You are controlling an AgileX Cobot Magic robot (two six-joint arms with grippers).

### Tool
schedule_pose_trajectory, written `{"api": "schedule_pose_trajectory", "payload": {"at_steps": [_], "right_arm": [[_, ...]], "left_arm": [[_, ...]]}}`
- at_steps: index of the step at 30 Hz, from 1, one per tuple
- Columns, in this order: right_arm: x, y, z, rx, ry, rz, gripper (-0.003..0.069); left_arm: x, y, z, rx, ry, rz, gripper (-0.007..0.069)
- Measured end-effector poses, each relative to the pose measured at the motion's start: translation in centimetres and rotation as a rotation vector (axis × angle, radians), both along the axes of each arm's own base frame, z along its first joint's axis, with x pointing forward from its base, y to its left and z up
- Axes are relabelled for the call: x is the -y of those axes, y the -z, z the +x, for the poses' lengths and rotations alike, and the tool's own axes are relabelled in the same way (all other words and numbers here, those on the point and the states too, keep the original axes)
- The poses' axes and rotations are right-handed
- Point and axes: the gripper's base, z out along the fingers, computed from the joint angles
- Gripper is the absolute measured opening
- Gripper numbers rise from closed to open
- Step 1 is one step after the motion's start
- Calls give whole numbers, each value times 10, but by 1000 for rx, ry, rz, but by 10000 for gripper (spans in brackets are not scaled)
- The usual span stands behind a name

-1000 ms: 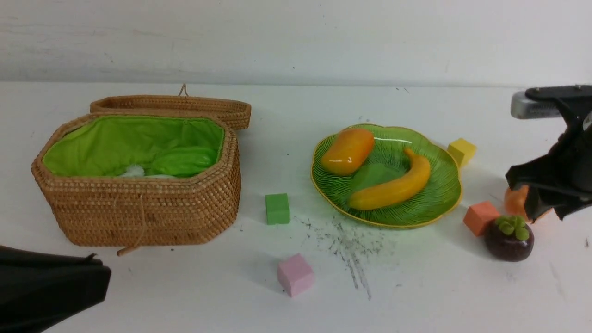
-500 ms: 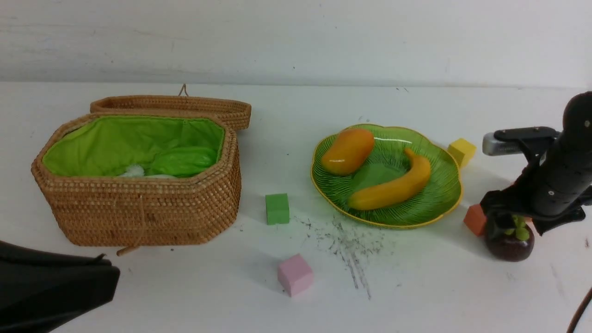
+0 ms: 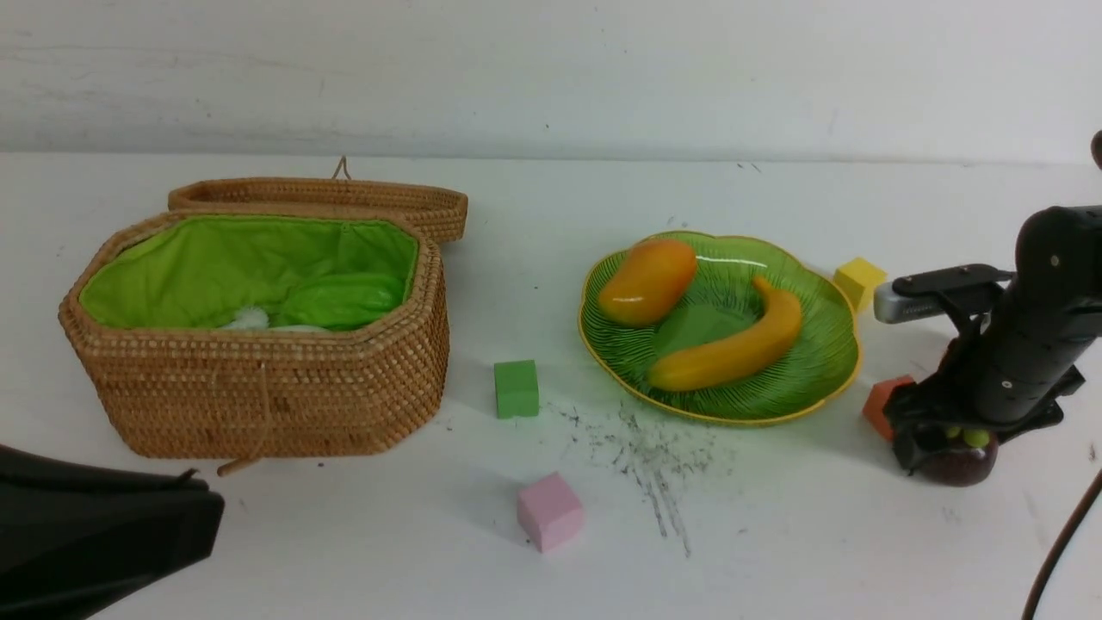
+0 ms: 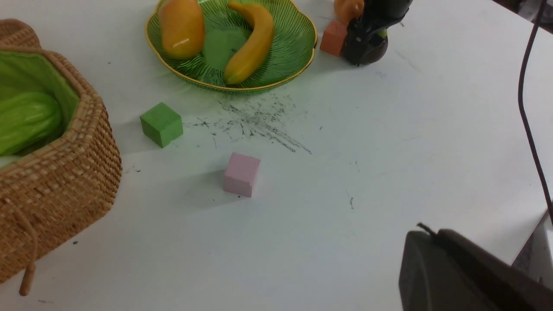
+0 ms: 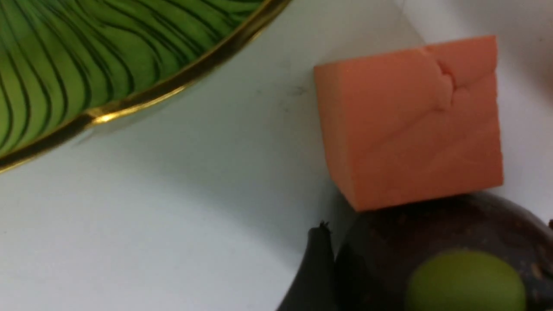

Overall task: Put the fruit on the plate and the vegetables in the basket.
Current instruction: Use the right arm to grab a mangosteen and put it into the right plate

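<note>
At the far left my left arm (image 3: 95, 542) is held high over the white desk (image 3: 775, 551). Its jaws are closed right up, and I see nothing in them.

Next comes the large brown woven wicker basket (image 3: 258, 405) with its bright green cloth lining. Its wicker lid (image 3: 344, 196) is thrown back behind it. Inside lies the light green bumpy gourd (image 3: 340, 300), and beside it a white piece (image 3: 250, 320) is mostly hidden below the rim.

Between basket and plate sits a green foam cube (image 3: 516, 388), with a pink foam cube (image 3: 549, 511) nearer to me. Dark scuff marks (image 3: 646, 456) streak the desk beside them.

The translucent green glass plate with a gold scalloped rim (image 3: 809, 362) holds the orange-yellow mango (image 3: 647, 281) and the long yellow banana (image 3: 732, 349). A yellow foam cube (image 3: 859, 281) stands just beyond its right edge.

Further right an orange foam cube (image 3: 880, 405) touches the small dark purple mangosteen with a green cap (image 3: 960, 461), which sits on the desk off the plate. My right arm (image 3: 1024, 344) is down over the mangosteen with the jaws set wide to either side of it. One black finger (image 5: 313, 268) is close against its flank. Whether the jaws actually grip it I cannot tell.

A round orange ball (image 4: 345, 8) shows just past the orange cube.
</note>
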Motion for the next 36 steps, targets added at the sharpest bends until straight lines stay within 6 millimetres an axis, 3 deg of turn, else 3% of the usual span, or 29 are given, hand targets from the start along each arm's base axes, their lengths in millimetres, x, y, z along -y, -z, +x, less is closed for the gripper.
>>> {"api": "schedule_pose_trajectory", "payload": {"at_steps": [11,14,17,20,24,29,33,36], "right_arm": [[-3,-10,-14,-110,20,40,589],[-6,-38,-24,-96,58,81,589],[-11,-87,-39,5,89,161,589],[-18,-119,-50,114,80,256,589],[-28,-143,-50,272,45,390,589],[-33,-135,-29,366,55,471,589],[-34,-93,4,377,98,499,589],[-34,-72,16,371,125,499,589]], "left_arm": [[0,0,0,0,0,0,-10],[0,0,0,0,0,0,-10],[0,0,0,0,0,0,-10],[0,0,0,1,0,-2,-10],[1,-2,1,17,0,-19,-10],[2,-6,2,52,0,-57,-10],[4,-12,3,94,0,-104,-10],[4,-12,3,98,0,-108,-10]]}}
